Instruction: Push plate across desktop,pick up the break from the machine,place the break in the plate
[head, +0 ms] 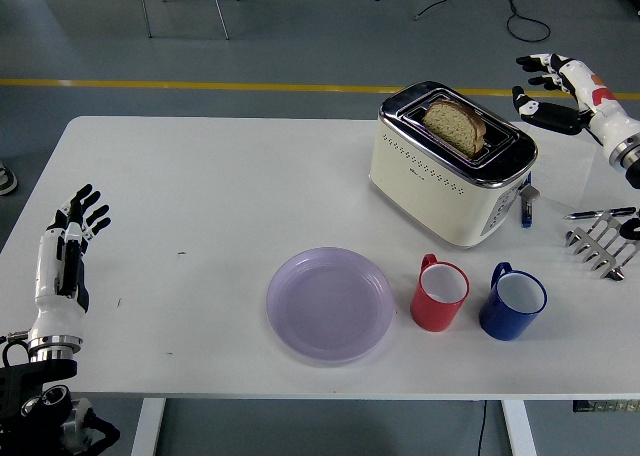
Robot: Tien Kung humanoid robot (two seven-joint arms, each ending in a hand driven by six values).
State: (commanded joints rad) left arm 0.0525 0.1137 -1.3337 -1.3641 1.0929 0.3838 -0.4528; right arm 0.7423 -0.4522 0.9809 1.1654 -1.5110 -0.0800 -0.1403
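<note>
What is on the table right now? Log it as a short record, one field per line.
plate: lilac plate, empty, near the front edge
bread: slice of bread standing in the toaster slot
mugs: red mug and blue mug, right of the plate
left hand: left hand open, over the table's left edge
right hand: right hand open, raised right of the toaster
</note>
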